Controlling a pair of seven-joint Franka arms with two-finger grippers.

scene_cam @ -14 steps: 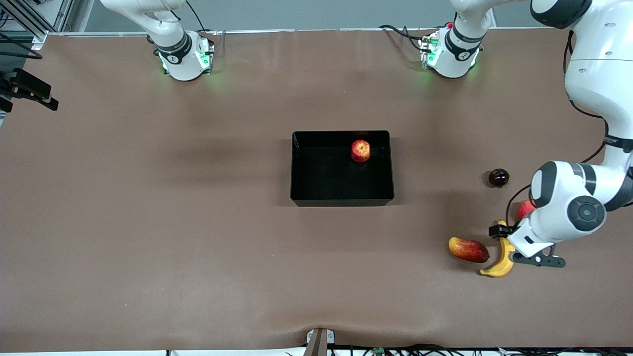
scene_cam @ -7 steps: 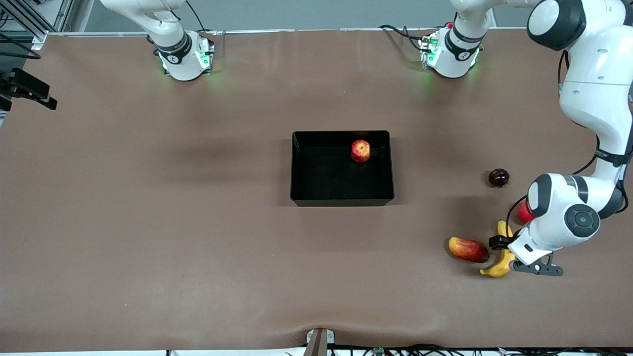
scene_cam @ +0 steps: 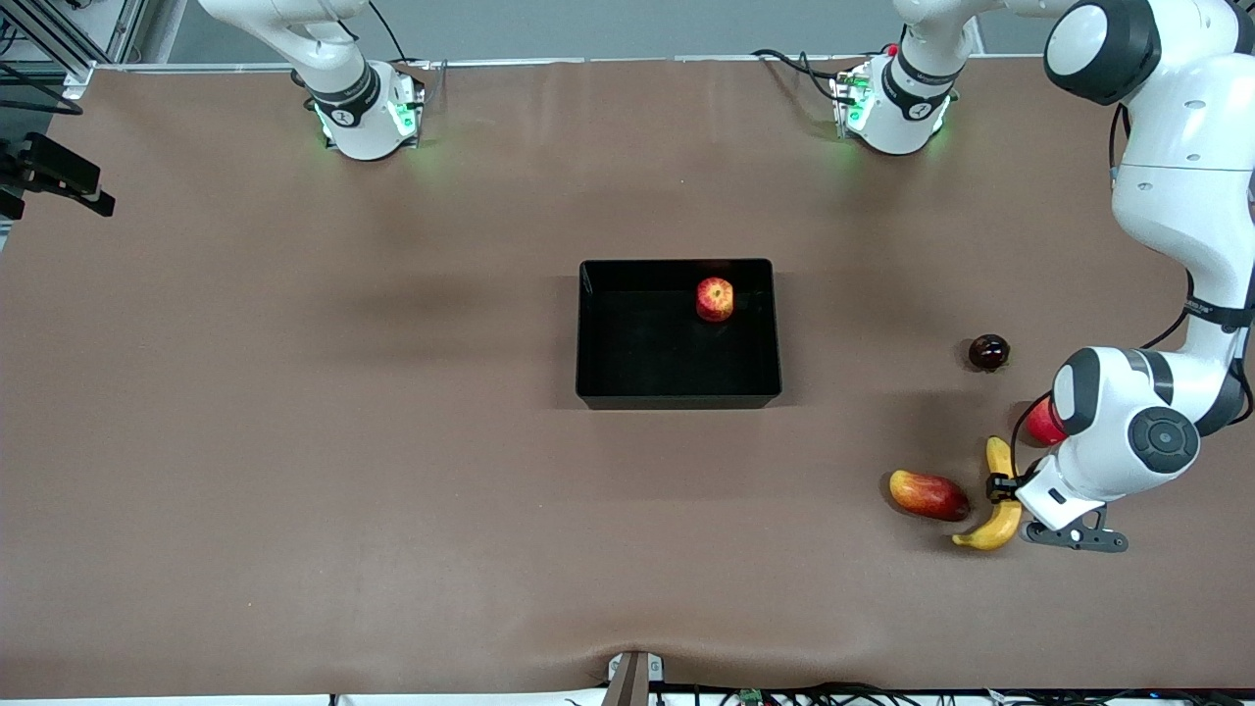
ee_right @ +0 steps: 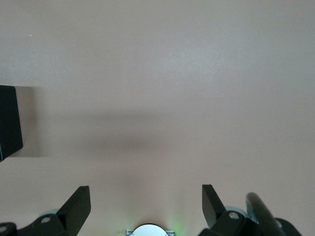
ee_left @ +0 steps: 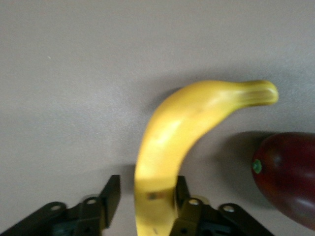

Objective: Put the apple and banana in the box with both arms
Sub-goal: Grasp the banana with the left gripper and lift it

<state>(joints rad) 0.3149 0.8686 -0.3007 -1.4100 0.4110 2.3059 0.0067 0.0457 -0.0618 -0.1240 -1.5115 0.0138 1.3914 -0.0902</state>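
The banana (scene_cam: 1002, 525) lies on the table near the left arm's end, and it also shows in the left wrist view (ee_left: 182, 128). My left gripper (scene_cam: 1002, 485) is down at the banana's middle and open, with its fingers on either side (ee_left: 145, 189). One finger touches the banana and the other stands a little apart. The apple (scene_cam: 715, 299) sits in the black box (scene_cam: 677, 397). My right gripper (ee_right: 146, 201) is open and empty, up over bare table near its own base. A corner of the box (ee_right: 9, 120) shows in the right wrist view.
A red-and-yellow mango-like fruit (scene_cam: 928, 494) lies right beside the banana and also shows in the left wrist view (ee_left: 288, 174). A dark round fruit (scene_cam: 988, 351) and a pinkish-red fruit (scene_cam: 1042, 422), partly hidden by the left arm, lie farther from the front camera.
My left gripper has shifted a little toward the left arm's end and now straddles the banana's middle. The banana has not turned. The right arm has not moved.
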